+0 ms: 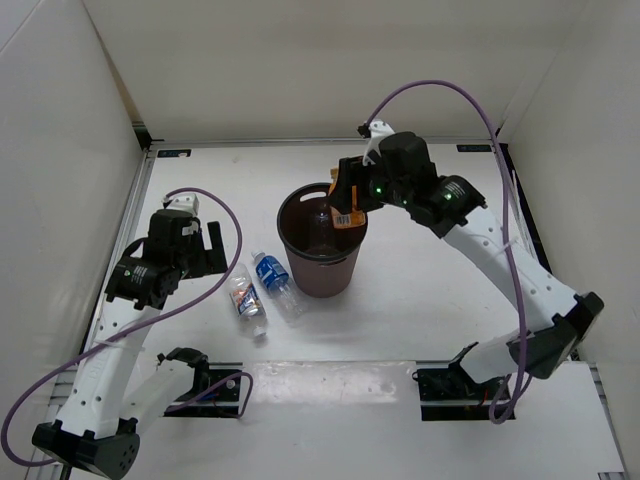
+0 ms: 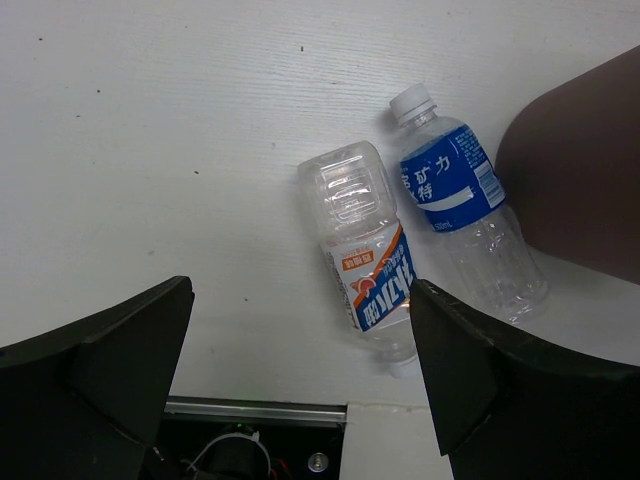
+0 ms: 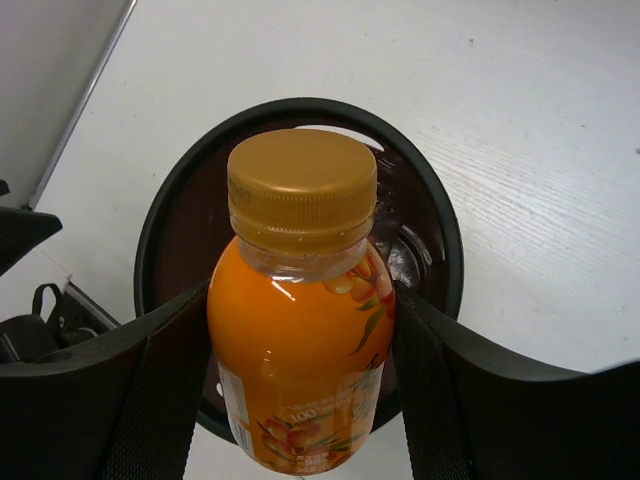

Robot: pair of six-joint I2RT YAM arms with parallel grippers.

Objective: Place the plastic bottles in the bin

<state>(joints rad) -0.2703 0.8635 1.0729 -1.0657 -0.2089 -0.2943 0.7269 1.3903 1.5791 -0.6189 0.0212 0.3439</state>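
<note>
Orange bottle [image 3: 300, 330], pinched cap-foremost in the right end effector [image 3: 300, 390], hangs over the maroon bin's [image 1: 320, 275] open mouth; left end effector [image 1: 210, 243] spread wide above two clear bottles [image 2: 365, 270] lying on the desk [image 2: 150, 150] beside it.

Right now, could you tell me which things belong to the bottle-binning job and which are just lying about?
Job: orange bottle, held over the bin; blue-label bottle and white-label bottle, both lying on the table.
Not the job: purple cables only.
</note>
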